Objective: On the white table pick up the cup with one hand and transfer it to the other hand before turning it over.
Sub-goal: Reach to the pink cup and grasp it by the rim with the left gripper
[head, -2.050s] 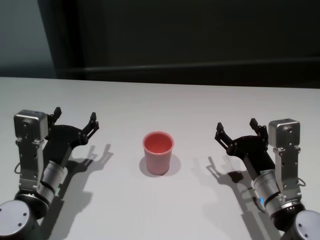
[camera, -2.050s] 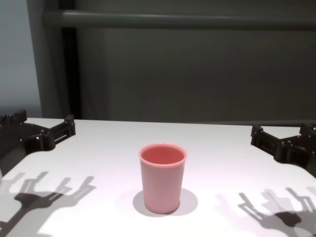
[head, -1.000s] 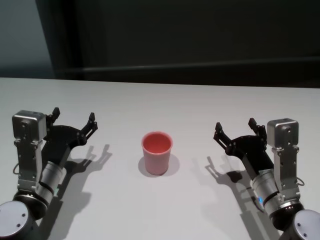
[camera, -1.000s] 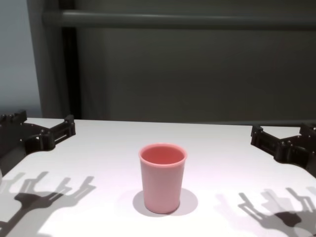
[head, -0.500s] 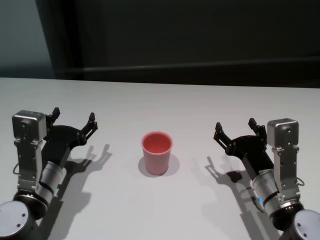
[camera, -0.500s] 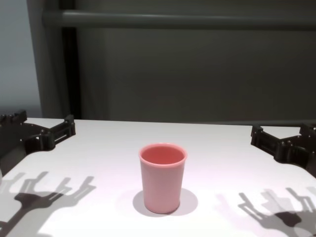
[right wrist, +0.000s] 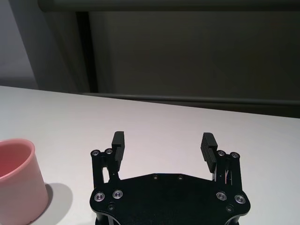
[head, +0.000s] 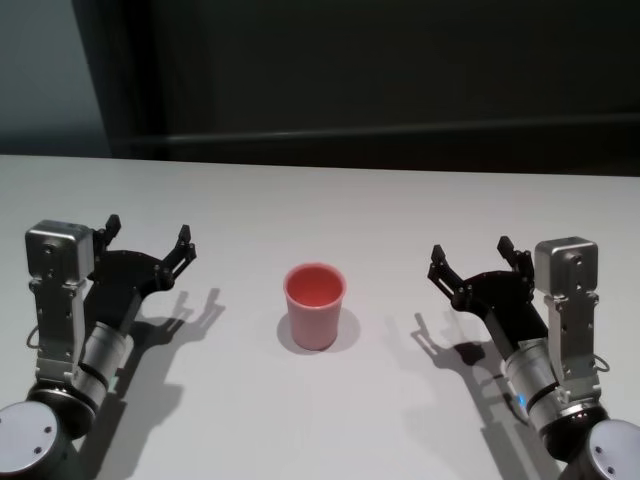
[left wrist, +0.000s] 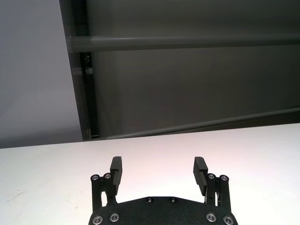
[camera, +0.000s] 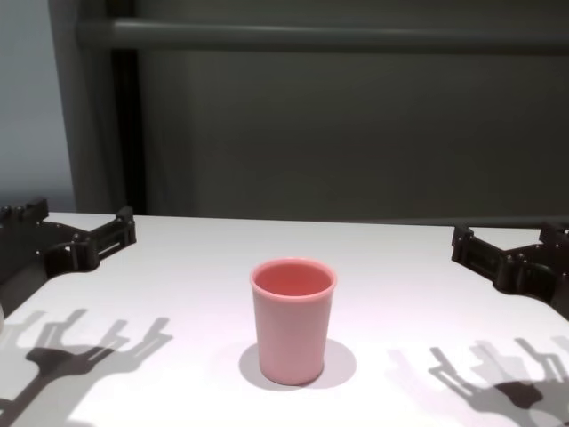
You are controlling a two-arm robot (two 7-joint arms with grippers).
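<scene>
The cup (head: 316, 305) stands upright mid-tabletop (head: 330, 210) between the left pincer (head: 146, 243) and right pincer (head: 476, 265), both spread apart and empty, so a glancing finger on approach could likely tip the light tumbler.

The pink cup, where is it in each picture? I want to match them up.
Head view: the cup stands upright mid-table, between the left gripper and the right gripper.
Chest view: the cup is at centre, close to the camera.
Left wrist view: not in it.
Right wrist view: only part of the cup shows at the picture's edge.
Shared landmark: the white table and the dark wall behind it.
</scene>
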